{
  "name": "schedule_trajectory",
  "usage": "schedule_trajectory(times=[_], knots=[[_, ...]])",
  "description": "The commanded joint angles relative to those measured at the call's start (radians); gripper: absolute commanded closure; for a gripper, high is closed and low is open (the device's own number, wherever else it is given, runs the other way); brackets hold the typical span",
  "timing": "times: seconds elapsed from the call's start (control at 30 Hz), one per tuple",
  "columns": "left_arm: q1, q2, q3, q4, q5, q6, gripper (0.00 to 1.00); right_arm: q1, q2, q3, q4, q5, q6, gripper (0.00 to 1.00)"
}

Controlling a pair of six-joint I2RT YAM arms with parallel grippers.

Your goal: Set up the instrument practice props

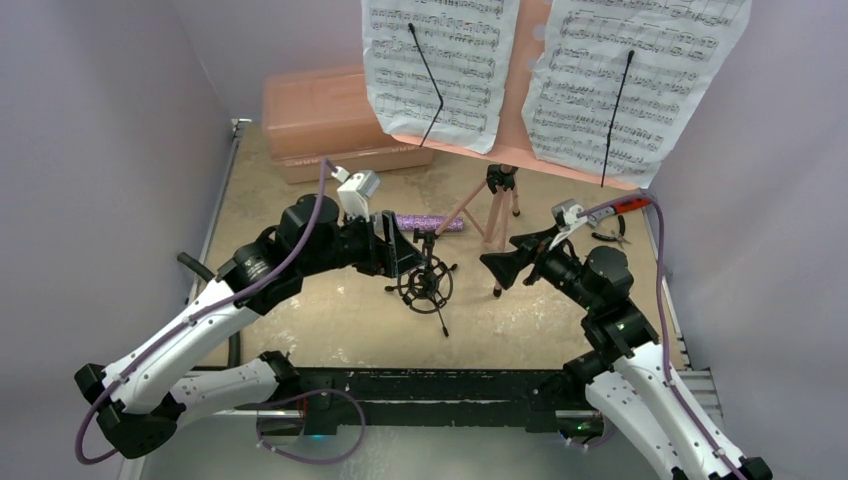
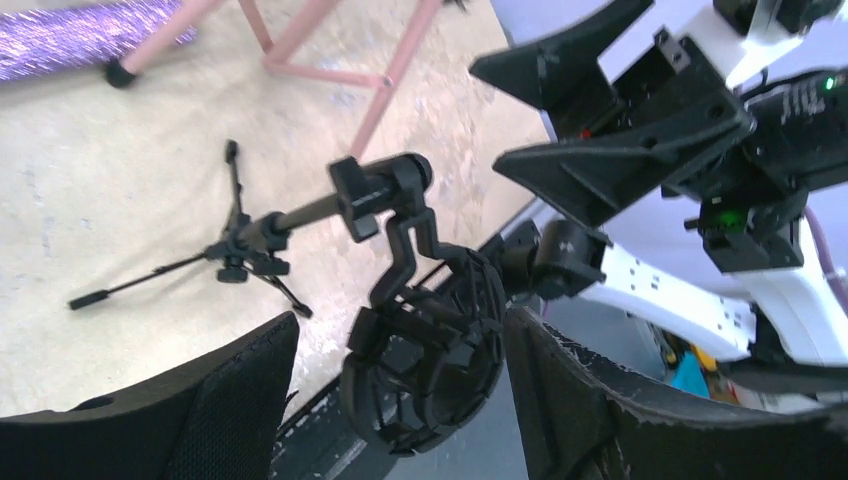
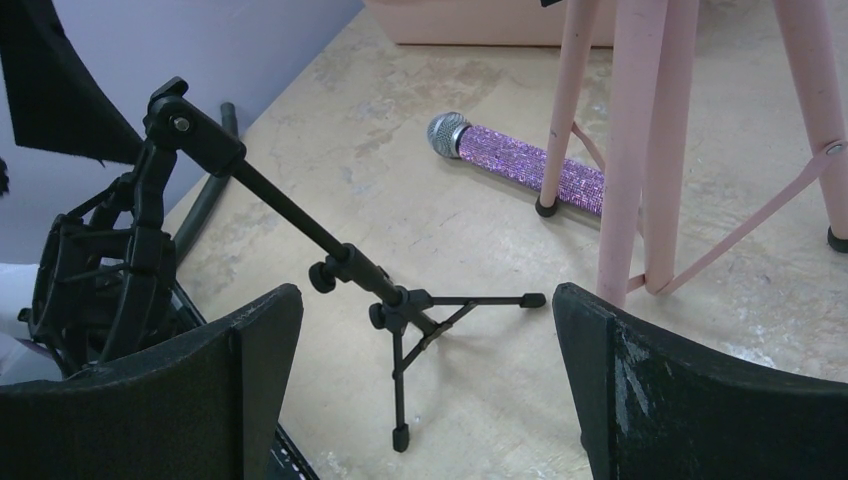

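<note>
Though not yet carrying the purple glitter cylindrical microphone (image 3: pixel 520 160) lying by the pink tripod-legged music stand (image 3: pixel 630 150), note small black metal tripod mic stand (image 1: pixel 427 282) standing on beige table (image 1: pixel 330 310), left gripper (image 2: pixel 400 316) spread around its cradle, seemingly to free it, right gripper (image 3: pixel 425 292) agape, empty.
</note>
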Motion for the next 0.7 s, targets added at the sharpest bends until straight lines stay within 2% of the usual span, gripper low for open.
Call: schedule_trajectory(times=[0.0, 0.17, 0.43, 0.67], knots=[[-0.002, -0.054, 0.026, 0.053, -0.167, -0.064, 0.27, 0.0, -0.008, 0.025, 0.01, -0.015, -0.017, 0.02], [-0.002, -0.026, -0.007, 0.14, -0.136, -0.13, 0.27, -0.001, -0.022, 0.021, 0.002, -0.017, -0.021, 0.02], [-0.002, 0.074, -0.002, 0.112, -0.159, -0.115, 0.34, -0.001, -0.03, 0.018, 0.0, -0.018, -0.015, 0.02], [-0.002, 0.077, -0.063, 0.087, -0.174, -0.105, 0.39, -0.001, -0.042, 0.023, -0.017, -0.012, -0.018, 0.02]])
